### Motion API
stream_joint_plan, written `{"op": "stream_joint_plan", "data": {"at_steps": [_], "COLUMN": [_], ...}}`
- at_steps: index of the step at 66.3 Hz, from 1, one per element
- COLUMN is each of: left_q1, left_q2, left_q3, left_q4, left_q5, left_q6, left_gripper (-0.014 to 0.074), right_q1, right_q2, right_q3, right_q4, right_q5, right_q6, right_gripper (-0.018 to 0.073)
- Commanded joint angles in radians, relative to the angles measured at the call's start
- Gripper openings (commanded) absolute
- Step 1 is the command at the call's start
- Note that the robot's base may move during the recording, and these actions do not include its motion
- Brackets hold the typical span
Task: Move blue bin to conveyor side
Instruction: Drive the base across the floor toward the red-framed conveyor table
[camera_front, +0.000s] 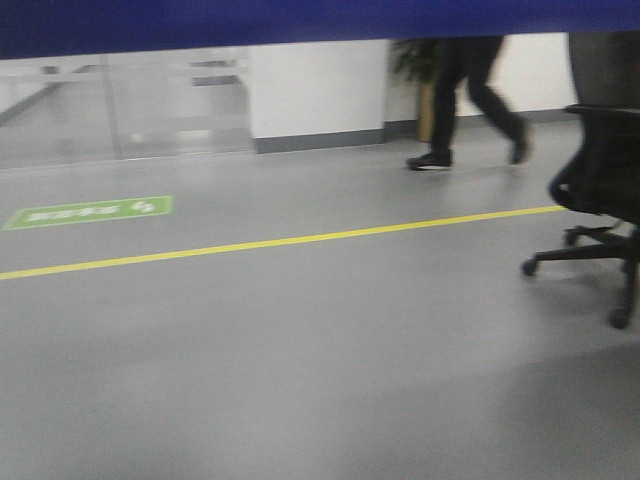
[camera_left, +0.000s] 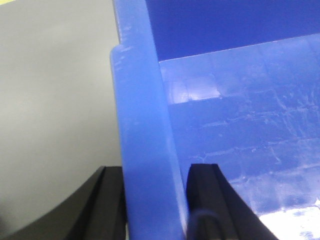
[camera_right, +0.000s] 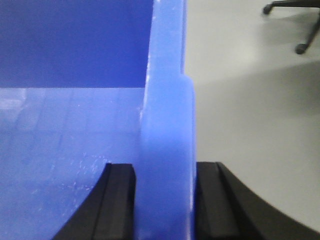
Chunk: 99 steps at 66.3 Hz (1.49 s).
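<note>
We log the left gripper (camera_left: 156, 202) clamped across one side wall of the blue bin (camera_left: 240, 115) and the right gripper (camera_right: 165, 200) clamped across the opposite wall. The bin is held between them above the grey floor (camera_front: 300, 360).

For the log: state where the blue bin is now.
The blue bin hangs between the arms: left gripper on its left wall, right gripper on its right wall, grey floor alongside in wrist views.
</note>
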Motion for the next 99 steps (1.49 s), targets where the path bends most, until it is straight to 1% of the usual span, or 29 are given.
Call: {"op": "stream_joint_plan", "data": {"at_steps": [1,29,43,50,60,78,85,99], "left_q1": [-0.011,-0.011,-0.011,-0.011,-0.011,-0.011,-0.011,-0.011], "left_q2": [-0.02,-0.02,-0.02,-0.02,-0.02,-0.02,-0.02,-0.02], "left_q3": [-0.015,-0.015,-0.015,-0.015,-0.015,-0.015,-0.015,-0.015], "left_q4": [-0.035,-0.032,-0.003,0.019,0.07,0.191,0.225,0.26], "left_q5": [-0.077,-0.077,-0.077,-0.077,-0.077,-0.077,-0.077,-0.077], "left_q6": [0.016,0.016,0.016,0.016,0.016,0.016,0.016,0.016], "left_gripper": [-0.0019,-0.0019,-0.0019,-0.0019,-0.0019,-0.0019,-0.0019,-0.0019], "right_q1": [0.004,0.004,0.004,0.004,0.004,0.004,0.004,0.004], "right_q2": [-0.024,-0.024,-0.024,-0.024,-0.024,-0.024,-0.024,-0.024], "right_q3": [-0.014,-0.014,-0.014,-0.014,-0.014,-0.014,-0.014,-0.014], "right_q4": [-0.005,-0.005,-0.005,-0.005,-0.005,-0.005,-0.005,-0.005], "right_q5": [-0.112,-0.113,-0.113,-0.113,-0.113,-0.113,-0.113,-0.113], "right_q6": [-0.01,-0.01,-0.01,-0.01,-0.01,-0.01,-0.01,-0.01], "right_gripper": [-0.0081,-0.0081,-0.0081,-0.0081,-0.0081,-0.0081,-0.0081,-0.0081]}}
